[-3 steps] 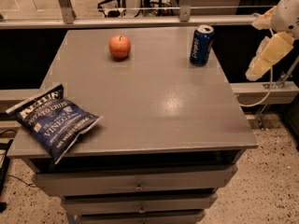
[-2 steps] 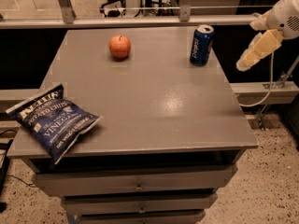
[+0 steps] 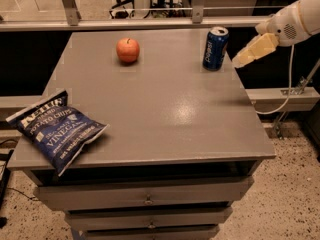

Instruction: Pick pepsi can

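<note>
Stage: approach only, nothing grasped yet. The claw (image 3: pixel 241 60) hangs off the side of the table (image 3: pixel 165 114), just past its edge. A small gap shows btwn it and the pepsi can (image 3: pixel 215 48), so no contact. The claw is open. The can stands upright on the table, just beside the claw tip on the table side. Left to do, by my read: cross the last gap, get the claw round the can, close, lift.

Edges/room:
- The can sits near the table edge closest to the claw and not far from the back edge, so a side-in reach prob. needs little travel.
- A metal rail (image 3: pixel 150 23) runs behind can & claw; little room that way.
- The apple (image 3: pixel 128 50) lies beyond the can from the claw, well apart, w/ bare table btwn. A nudged can would have room to slide before reaching it.
- The chip bag (image 3: pixel 55 131) is far across, at the corner diagonal from the claw, poking past the table edge; not in the way.
- A cable (image 3: pixel 290 79) droops below the arm, outside the table; prob. no snag w/ the can.
</note>
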{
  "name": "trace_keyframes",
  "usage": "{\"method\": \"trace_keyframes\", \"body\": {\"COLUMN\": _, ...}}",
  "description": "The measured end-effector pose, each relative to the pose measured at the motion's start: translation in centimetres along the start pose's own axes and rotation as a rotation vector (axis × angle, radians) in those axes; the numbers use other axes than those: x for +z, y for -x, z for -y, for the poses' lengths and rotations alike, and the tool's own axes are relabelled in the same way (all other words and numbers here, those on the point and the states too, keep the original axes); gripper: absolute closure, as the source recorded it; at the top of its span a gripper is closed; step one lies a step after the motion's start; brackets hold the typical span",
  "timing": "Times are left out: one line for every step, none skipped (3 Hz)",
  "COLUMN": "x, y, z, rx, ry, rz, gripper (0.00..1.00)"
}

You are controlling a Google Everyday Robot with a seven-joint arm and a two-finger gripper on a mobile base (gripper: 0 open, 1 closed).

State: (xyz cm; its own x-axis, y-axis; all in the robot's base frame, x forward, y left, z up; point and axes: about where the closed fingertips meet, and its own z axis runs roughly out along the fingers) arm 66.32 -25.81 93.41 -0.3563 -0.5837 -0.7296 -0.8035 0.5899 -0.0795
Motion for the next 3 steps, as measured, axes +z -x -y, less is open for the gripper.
{"method": "trace_keyframes", "body": {"x": 3.3, "y": 1.7, "z": 1.9, "rx": -0.014, "ry": 0.010, "rz": 0.131, "gripper": 0.00}}
{"method": "trace_keyframes", "body": {"x": 5.2, "y": 2.1, "z": 2.9, "rx": -0.023, "ry": 0.027, "rz": 0.190, "gripper": 0.00}}
{"method": "trace_keyframes", "body": {"x": 7.1, "y": 1.6, "z": 3.4, "rx": -0.005, "ry": 0.070, "rz": 0.241, "gripper": 0.00}}
